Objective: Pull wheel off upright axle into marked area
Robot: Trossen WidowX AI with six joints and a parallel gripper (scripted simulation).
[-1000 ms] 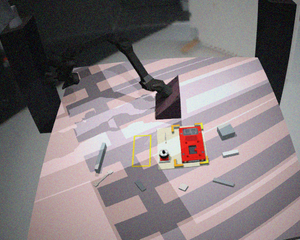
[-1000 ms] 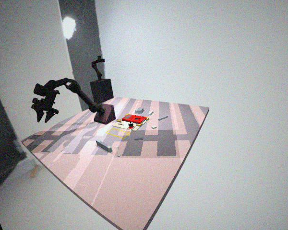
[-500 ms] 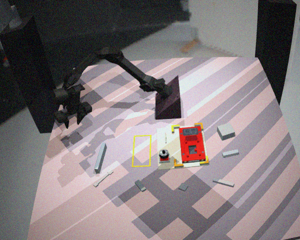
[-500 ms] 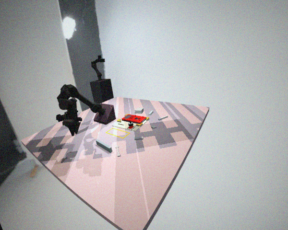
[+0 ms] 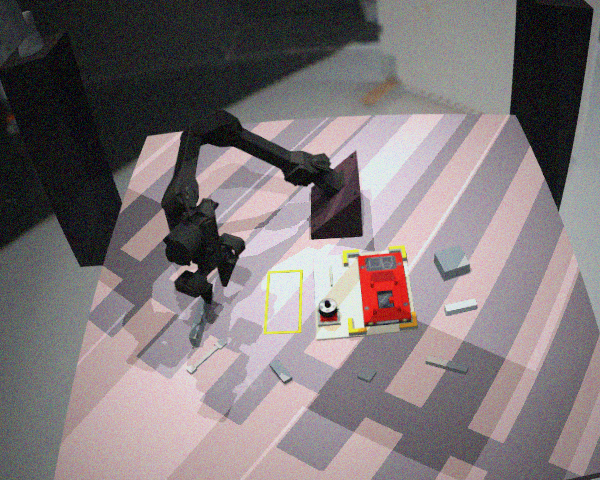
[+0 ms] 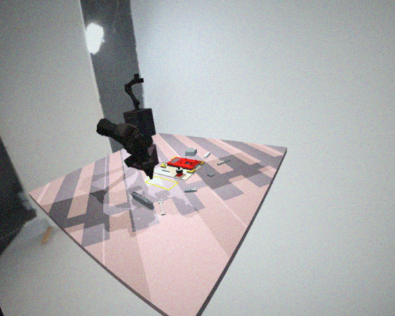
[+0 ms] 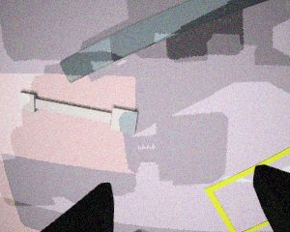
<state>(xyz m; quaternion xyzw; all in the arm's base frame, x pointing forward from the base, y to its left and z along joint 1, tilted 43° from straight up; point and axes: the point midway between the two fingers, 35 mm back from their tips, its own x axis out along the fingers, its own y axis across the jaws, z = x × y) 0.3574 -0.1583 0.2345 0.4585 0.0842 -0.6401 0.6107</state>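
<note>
The wheel (image 5: 327, 308) (image 6: 179, 170), black with a light hub, sits on the upright axle above a small red base on the pale plate (image 5: 323, 273). The axle's dark tip shows at the wheel's middle. The marked area is a yellow rectangle outline (image 5: 282, 333) (image 6: 157, 185) (image 7: 220, 211) on the table left of the plate in the top view. My gripper (image 5: 217, 293) (image 7: 186, 185) is open and empty, above the table to the left of the outline in the top view. The wheel is out of the wrist view.
A red car body (image 5: 367, 289) (image 6: 184, 163) lies on the plate between yellow corner pieces. Near my gripper lie a long grey beam (image 5: 197, 328) (image 6: 142, 200) (image 7: 121, 43) and a thin white bar (image 5: 205, 356) (image 6: 162, 207) (image 7: 72, 107). A grey block (image 5: 451, 262) (image 6: 191, 151) and several small pieces lie farther off.
</note>
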